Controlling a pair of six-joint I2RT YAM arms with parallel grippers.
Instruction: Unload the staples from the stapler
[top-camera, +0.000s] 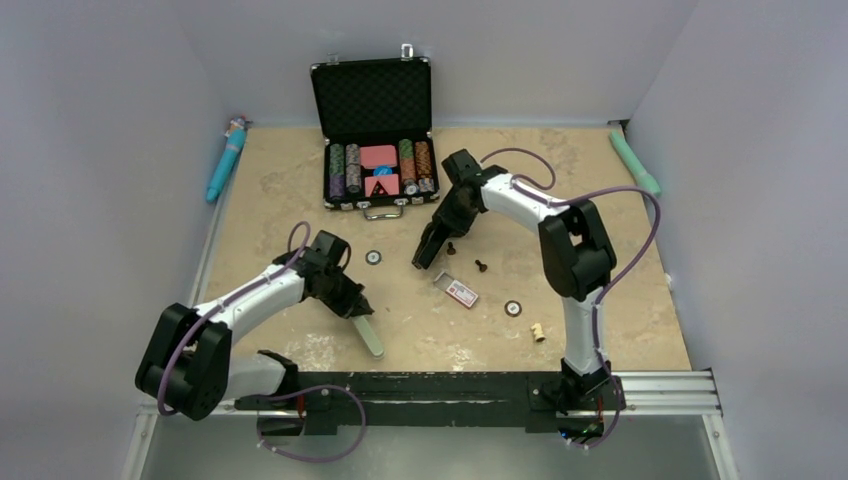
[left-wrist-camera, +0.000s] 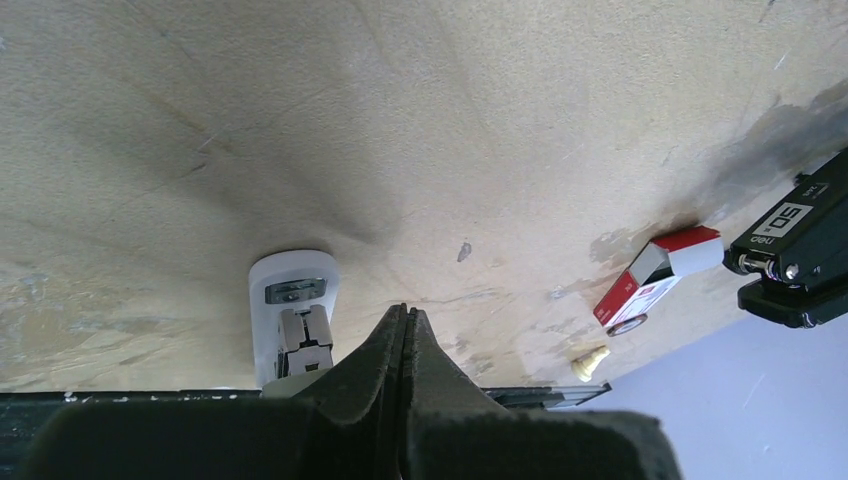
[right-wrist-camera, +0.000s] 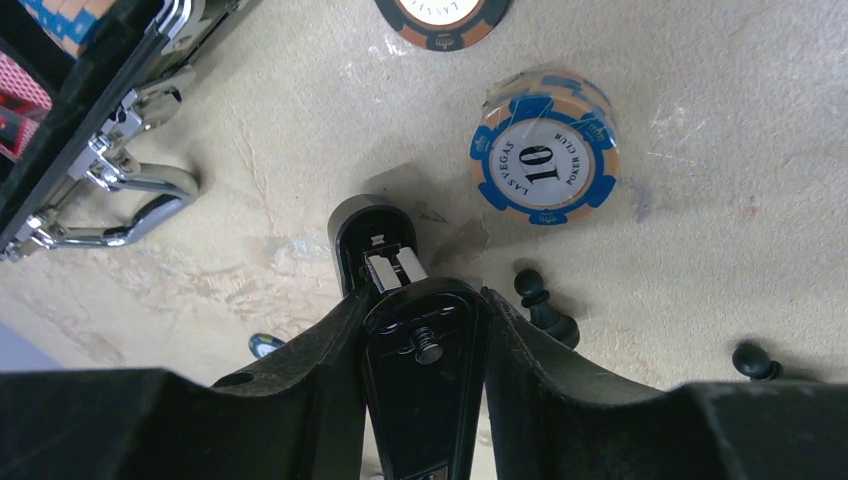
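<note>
Near the middle of the counter (top-camera: 300, 180), the right hand (right-wrist-camera: 418, 312) is clamped on the black stapler (right-wrist-camera: 385, 250), nose toward the surface.
Its staples cannot be made out. Tipped carelessly, they could scatter among the poker chip (top-camera: 374, 257) at 9 o'clock, pawns (top-camera: 481, 266) at 3 and box (top-camera: 461, 292) at 5. The left hand (left-wrist-camera: 405, 322), fingers together, sits at 8 o'clock beside a white gadget (left-wrist-camera: 292, 300).

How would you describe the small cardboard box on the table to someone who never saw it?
Start at the open black poker-chip case at the far edge of the table. Nearer the arms, just past the right gripper, lies the small box: rectangular, red and white, unlike the round chips nearby.
</note>
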